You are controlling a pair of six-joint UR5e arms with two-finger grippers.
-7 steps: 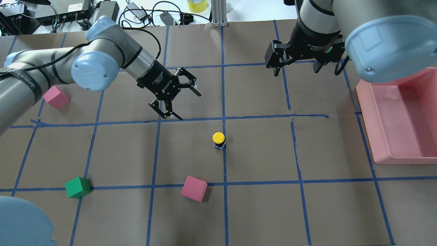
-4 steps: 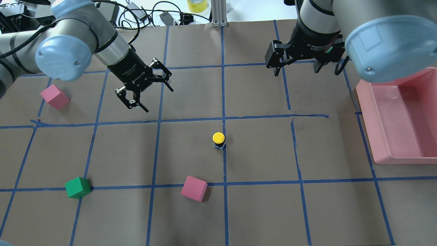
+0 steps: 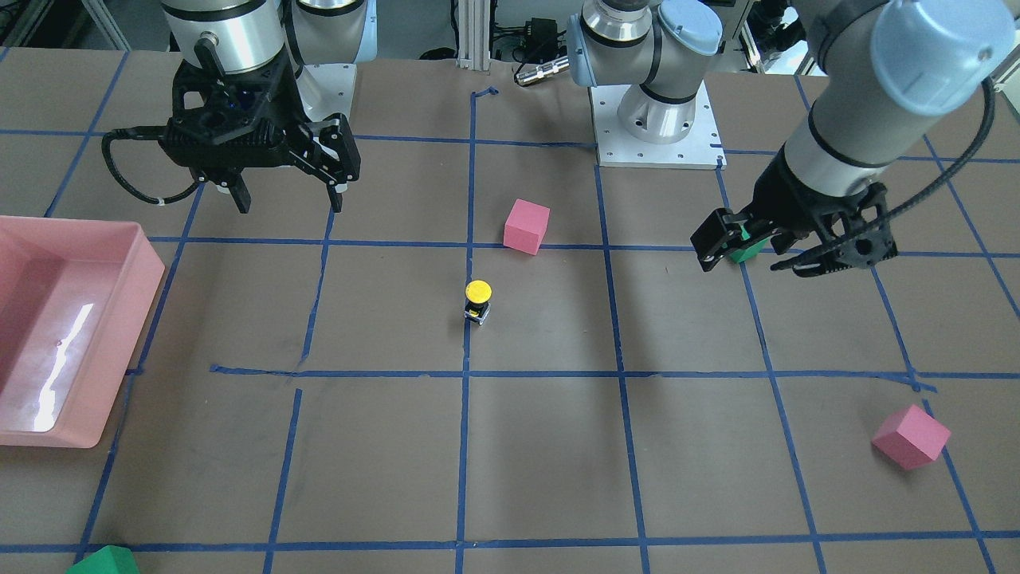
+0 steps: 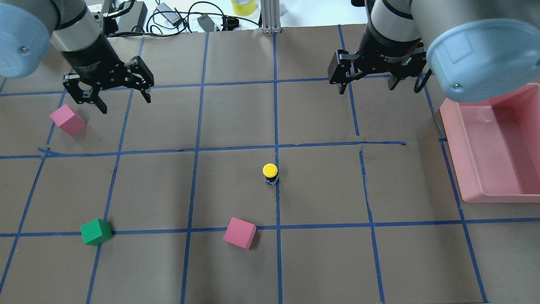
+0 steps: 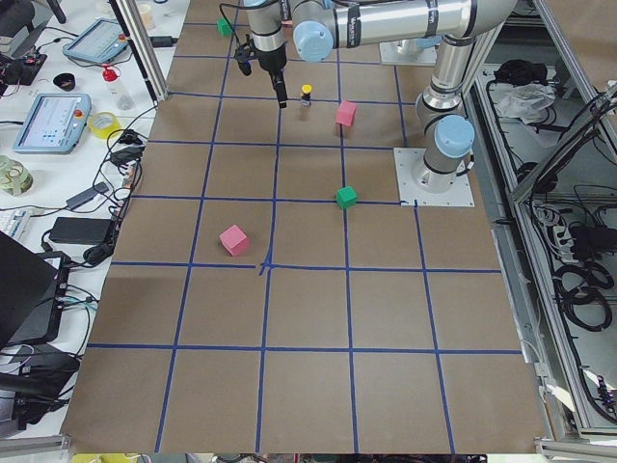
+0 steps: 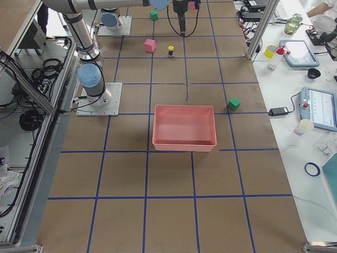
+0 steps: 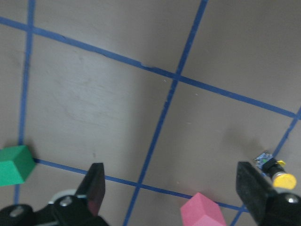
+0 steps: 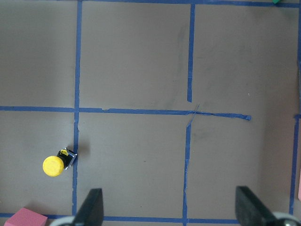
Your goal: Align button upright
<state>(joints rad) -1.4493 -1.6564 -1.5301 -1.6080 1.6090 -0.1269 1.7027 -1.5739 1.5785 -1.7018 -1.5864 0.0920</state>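
The button point(image 4: 270, 172) stands upright near the table's middle, on a blue tape line, yellow cap on top and dark body below. It also shows as the button point(image 3: 477, 299), the button point(image 7: 275, 175) and the button point(image 8: 55, 165). My left gripper point(image 4: 125, 104) hangs open and empty at the far left, well away from it, next to a pink cube point(image 4: 67, 119). My right gripper point(image 4: 365, 89) hangs open and empty at the far right, above the table. Neither gripper touches anything.
A second pink cube point(image 4: 239, 233) and a green cube point(image 4: 96, 231) lie near the front. A pink bin point(image 4: 453, 139) stands at the right edge. Another green cube point(image 3: 103, 562) sits by the operators' side. Cables and boxes point(image 4: 168, 17) crowd the far edge.
My left arm has swung left and back, away from the button, with its gripper still open. The right arm and the button have not moved.
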